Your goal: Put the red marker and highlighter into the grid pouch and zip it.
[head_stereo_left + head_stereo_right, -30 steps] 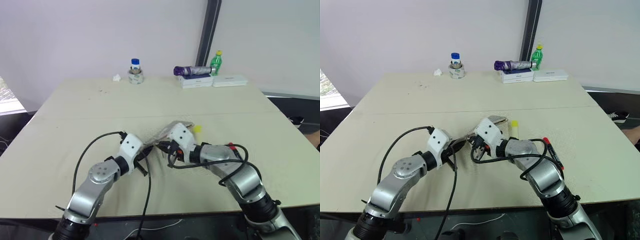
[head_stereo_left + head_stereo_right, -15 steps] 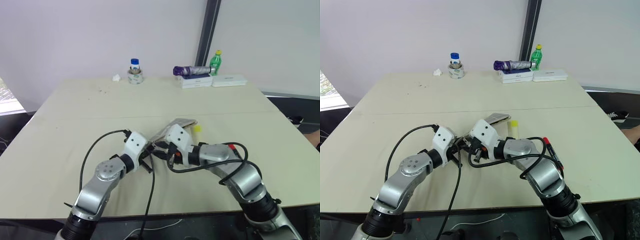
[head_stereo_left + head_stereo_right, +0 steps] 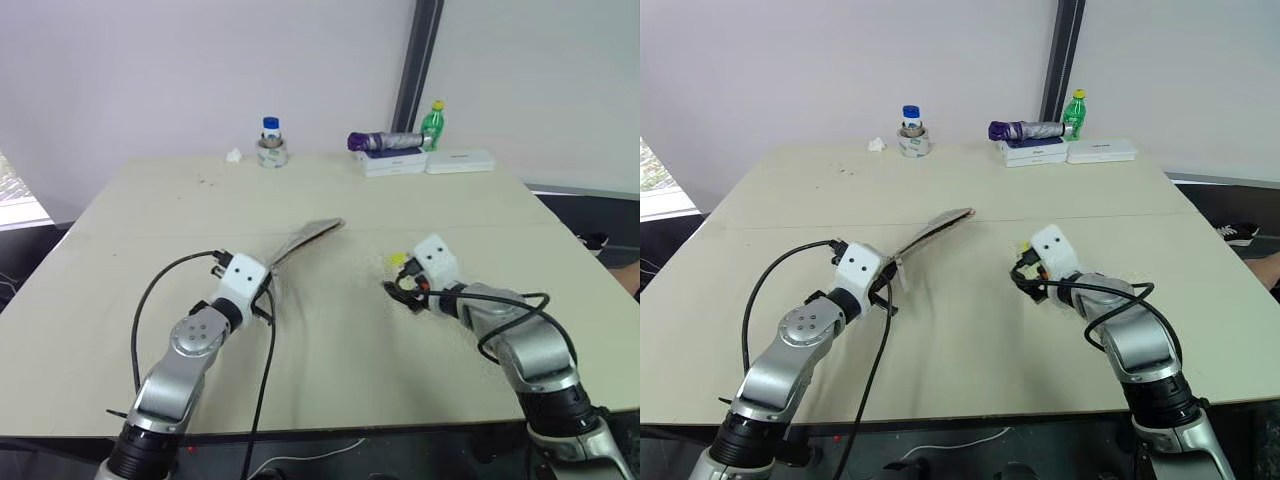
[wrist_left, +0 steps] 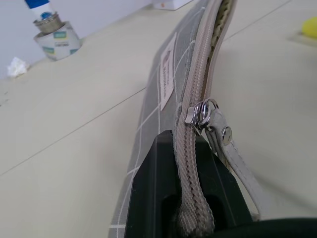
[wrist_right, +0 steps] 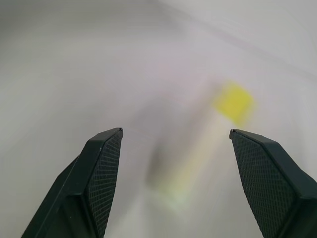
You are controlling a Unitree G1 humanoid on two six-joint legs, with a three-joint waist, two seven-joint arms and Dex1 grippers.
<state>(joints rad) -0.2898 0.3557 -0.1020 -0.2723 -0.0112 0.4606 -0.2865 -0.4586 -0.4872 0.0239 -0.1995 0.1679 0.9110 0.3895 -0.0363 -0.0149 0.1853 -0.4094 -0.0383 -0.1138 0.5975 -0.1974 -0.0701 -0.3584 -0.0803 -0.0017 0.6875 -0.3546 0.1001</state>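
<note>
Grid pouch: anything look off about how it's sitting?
Yes. The grid pouch isn't flat on the table: the left gripper clamps its zipper end, so it stands on edge, partly unzipped. The highlighter lies outside, ahead of the open right gripper.

Along the table's point(image 3: 150, 220) far edge: blue-capped jar point(image 3: 271, 143), green bottle point(image 3: 432, 123), white boxes point(image 3: 425, 162).

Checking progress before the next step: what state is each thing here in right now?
grid pouch: held up on edge off the table, zipper partly open.
left gripper: shut on the pouch's end.
right gripper: open, empty, over the highlighter.
highlighter: capped, lying on the table.
</note>
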